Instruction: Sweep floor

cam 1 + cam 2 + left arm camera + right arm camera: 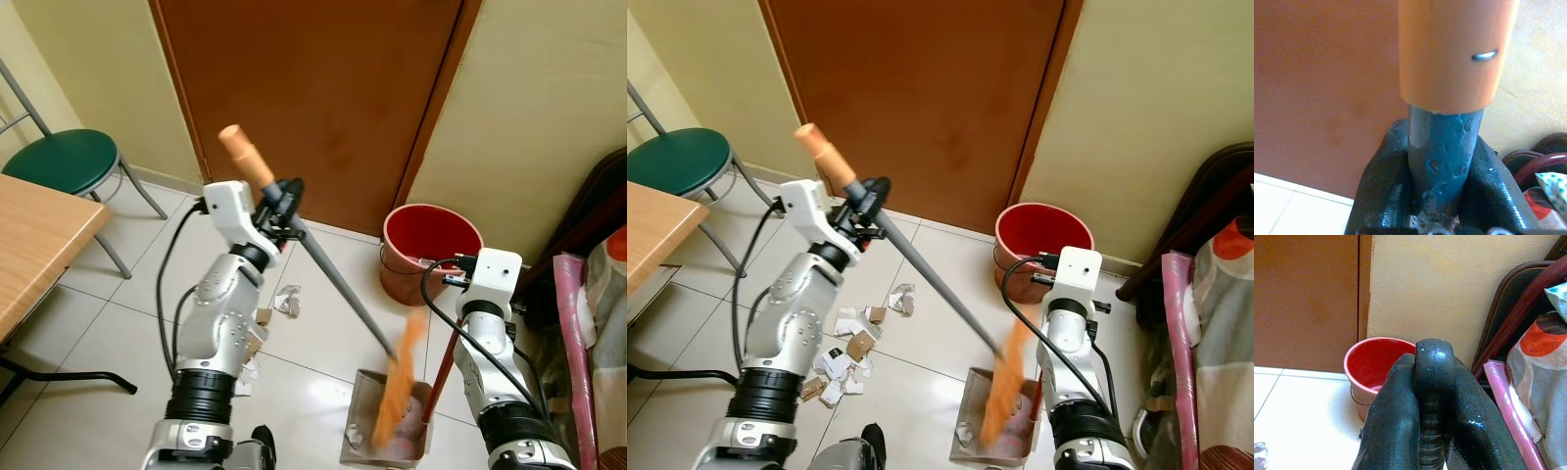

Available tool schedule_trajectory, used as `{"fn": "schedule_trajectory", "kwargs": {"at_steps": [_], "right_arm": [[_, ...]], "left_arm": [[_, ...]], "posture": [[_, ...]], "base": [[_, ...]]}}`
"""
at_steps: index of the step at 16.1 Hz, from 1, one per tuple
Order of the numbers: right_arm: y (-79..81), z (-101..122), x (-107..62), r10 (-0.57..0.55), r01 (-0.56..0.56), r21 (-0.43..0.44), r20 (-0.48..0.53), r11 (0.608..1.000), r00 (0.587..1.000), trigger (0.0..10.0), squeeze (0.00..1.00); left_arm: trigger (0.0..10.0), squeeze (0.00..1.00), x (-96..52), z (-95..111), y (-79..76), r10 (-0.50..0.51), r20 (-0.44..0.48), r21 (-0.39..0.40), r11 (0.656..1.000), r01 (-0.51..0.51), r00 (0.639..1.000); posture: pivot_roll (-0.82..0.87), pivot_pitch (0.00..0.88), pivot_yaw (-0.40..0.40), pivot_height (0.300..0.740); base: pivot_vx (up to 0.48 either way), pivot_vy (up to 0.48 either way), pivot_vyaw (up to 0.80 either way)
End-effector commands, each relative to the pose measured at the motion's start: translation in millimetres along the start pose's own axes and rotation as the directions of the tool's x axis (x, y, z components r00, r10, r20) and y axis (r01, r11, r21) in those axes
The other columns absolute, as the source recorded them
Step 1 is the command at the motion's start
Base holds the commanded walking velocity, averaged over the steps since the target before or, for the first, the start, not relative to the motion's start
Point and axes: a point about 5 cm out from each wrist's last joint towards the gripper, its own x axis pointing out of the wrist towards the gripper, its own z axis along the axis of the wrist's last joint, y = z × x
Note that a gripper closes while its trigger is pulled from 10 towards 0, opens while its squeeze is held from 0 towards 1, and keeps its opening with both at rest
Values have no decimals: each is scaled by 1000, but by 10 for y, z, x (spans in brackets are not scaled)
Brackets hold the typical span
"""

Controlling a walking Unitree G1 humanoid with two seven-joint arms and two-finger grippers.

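Note:
My left gripper (pixel 281 206) is shut on the grey shaft of a broom (pixel 338 279), just below its orange handle end (pixel 1454 54). The shaft slants down to the right, and its orange bristles (pixel 1004 387) are blurred over a grey dustpan (pixel 970 416) on the floor. My right gripper (pixel 1434 396) is shut on the black grip topping the dustpan's upright red handle (pixel 443 367). Torn paper and cardboard scraps (pixel 847 357) lie on the white tiles beside my left arm. A few scraps lie inside the dustpan.
A red bucket (pixel 431 245) stands against the wall by the brown door (pixel 313 88). A green stool (pixel 69 162) and a wooden table corner (pixel 39 235) are at left. Dark furniture and patterned cloth (pixel 1215 294) crowd the right side.

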Motion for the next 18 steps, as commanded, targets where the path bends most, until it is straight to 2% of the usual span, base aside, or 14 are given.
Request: {"fn": "schedule_trajectory", "kwargs": {"at_steps": [1,3,5,8,11,16,18], "right_arm": [[-46,-38,-14,-22,22,5,-10,1000,1000,10000,0],[-88,-47,-17,-33,33,2,-9,999,999,10000,0],[-136,-56,-23,-42,42,-9,-6,999,999,10000,0],[-128,-83,-28,-41,41,-13,-17,999,999,10000,0],[-73,-67,-32,-27,27,-11,-12,1000,1000,10000,0],[-107,-92,-46,-32,32,-20,-16,999,999,10000,0],[-97,-94,-45,-30,30,-23,-18,999,999,10000,0]], "left_arm": [[10000,0,-17,99,50,11,45,12,1000,-12,999],[10000,0,-94,183,181,39,53,73,996,-43,998],[10000,0,-278,223,302,61,33,139,988,-65,998],[10000,0,-346,149,272,70,15,128,989,-71,997],[10000,0,-256,215,182,78,61,112,990,-85,995],[10000,0,-109,415,67,38,130,189,980,-62,991],[10000,0,-76,453,44,47,149,170,983,-72,988]], "posture": [[38,172,14,740],[42,174,16,740],[51,173,16,740],[57,168,11,740],[48,164,6,740],[43,164,10,740],[43,164,10,740]], "base": [[0,0,0],[0,0,0],[0,0,0],[0,0,0],[0,0,0],[0,0,0],[0,0,0]]}}
